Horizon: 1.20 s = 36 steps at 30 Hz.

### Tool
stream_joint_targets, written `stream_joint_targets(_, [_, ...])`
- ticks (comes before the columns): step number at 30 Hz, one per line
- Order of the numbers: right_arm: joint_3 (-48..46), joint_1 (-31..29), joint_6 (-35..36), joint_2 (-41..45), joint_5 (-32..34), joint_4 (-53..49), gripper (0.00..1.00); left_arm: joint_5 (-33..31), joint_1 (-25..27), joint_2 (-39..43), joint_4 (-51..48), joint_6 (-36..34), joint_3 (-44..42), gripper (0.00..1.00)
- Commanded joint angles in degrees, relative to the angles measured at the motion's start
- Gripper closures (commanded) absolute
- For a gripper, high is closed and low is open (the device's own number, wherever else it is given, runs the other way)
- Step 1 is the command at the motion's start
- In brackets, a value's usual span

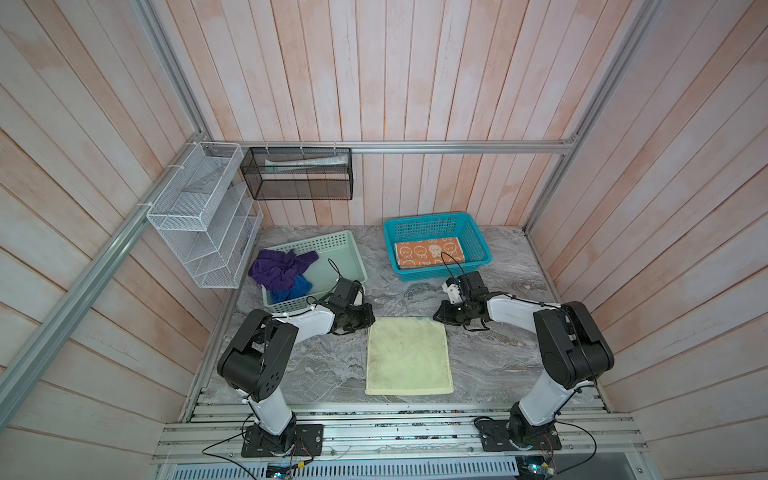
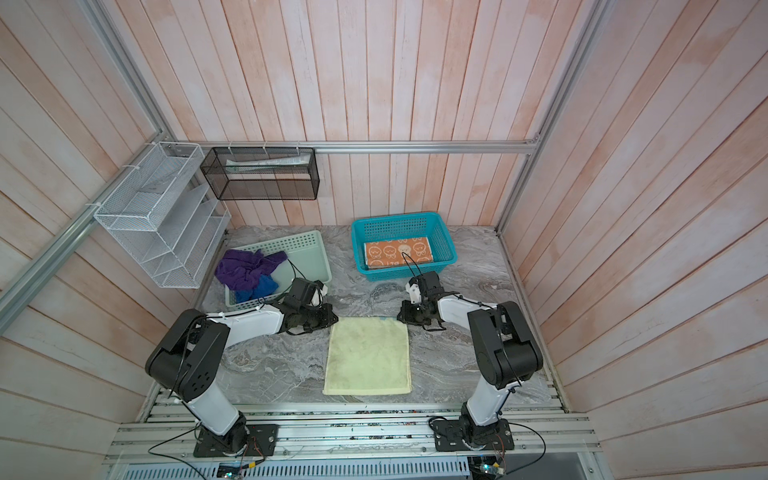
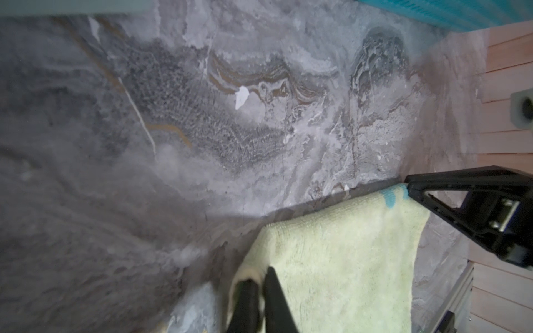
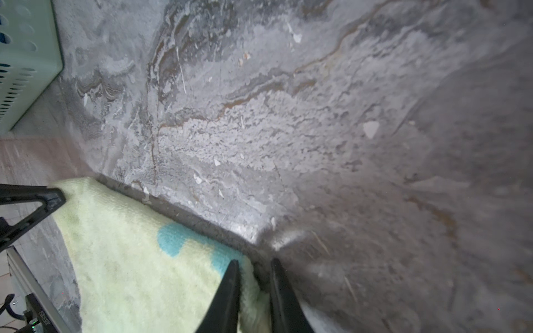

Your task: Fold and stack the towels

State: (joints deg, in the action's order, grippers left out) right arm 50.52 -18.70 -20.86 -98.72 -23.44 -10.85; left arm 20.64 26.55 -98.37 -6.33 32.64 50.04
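**Fingers at the towel's far corners**

The pale-yellow towel (image 1: 409, 357) lies flat in the middle of the surface (image 1: 490, 365). The left fingers (image 3: 272, 288) are clamped on its far left corner. The right fingers (image 4: 230, 288) straddle its far right corner; whether they grip it cannot be told.

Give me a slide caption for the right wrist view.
Right gripper grips the teal-patched corner of the pale-yellow towel lying on the grey marble tabletop.
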Motion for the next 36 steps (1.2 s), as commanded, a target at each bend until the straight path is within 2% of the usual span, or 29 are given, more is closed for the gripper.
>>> stream_joint_targets(1, [1.0,-0.2,2.4,1.1,0.3,-2.8,0.88,1.3,-0.5,1.4,1.7,-1.1,1.3,1.00])
stream_joint_targets(4, [1.0,-0.2,3.9,2.1,-0.2,-2.9,1.00,2.0,-0.6,2.7,1.9,-1.6,0.8,1.00])
stream_joint_targets(12, [8.5,0.2,8.8,1.9,4.1,-5.9,1.00,3.9,-2.7,6.3,3.6,-2.4,0.3,1.00])
stream_joint_targets(19, [10.3,0.4,12.4,2.5,1.6,-3.8,1.00,5.1,-4.3,8.4,4.3,-3.4,0.3,1.00])
stream_joint_targets(25, [3.4,0.3,11.7,8.1,0.7,-1.0,1.00,6.7,-4.2,11.8,6.1,-3.0,-3.6,1.00])
stream_joint_targets(29, [-4.4,-0.3,8.8,13.9,-0.3,1.2,1.00,5.1,-1.5,16.1,6.9,-2.5,-9.8,1.00])
stream_joint_targets(33, [-10.7,-1.5,6.1,17.5,-0.6,2.7,1.00,5.1,1.2,19.1,11.4,1.2,-17.8,1.00])
stream_joint_targets(36, [-13.4,-1.7,4.7,17.5,0.2,3.4,1.00,5.8,1.4,18.4,14.0,3.3,-20.3,1.00])
